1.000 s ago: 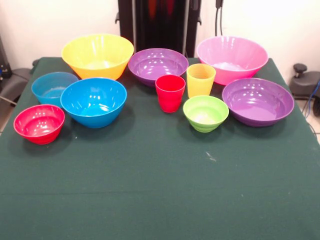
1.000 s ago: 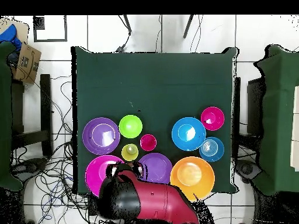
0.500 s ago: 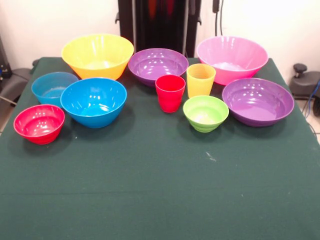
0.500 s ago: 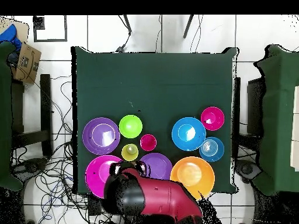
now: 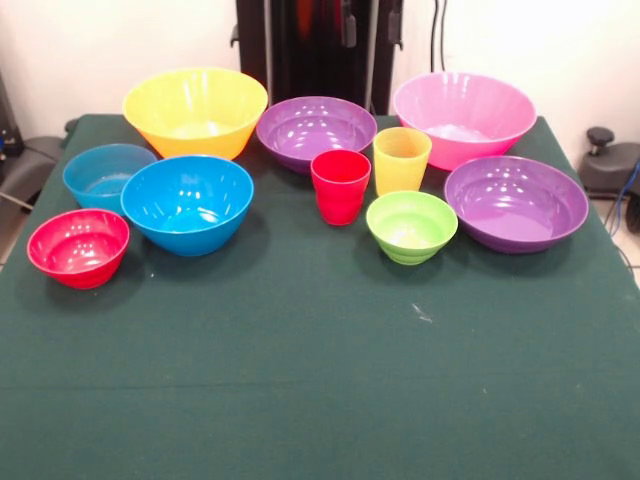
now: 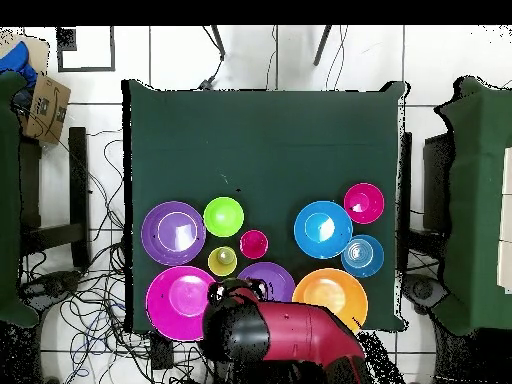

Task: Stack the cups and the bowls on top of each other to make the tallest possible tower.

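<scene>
Front view, near to far. Bare green tablecloth nearest. Small glossy red plastic bowl at near left; small lime green plastic bowl right of centre. Medium blue bowl touching the small blue bowl behind-left. Ribbed red plastic cup and yellow ribbed cup upright, just beside each other. Medium purple bowl at right. Far row: large yellow bowl, second purple bowl, large pink bowl. No tower built. Red and black arm over the far edge; gripper fingers: cannot tell.
</scene>
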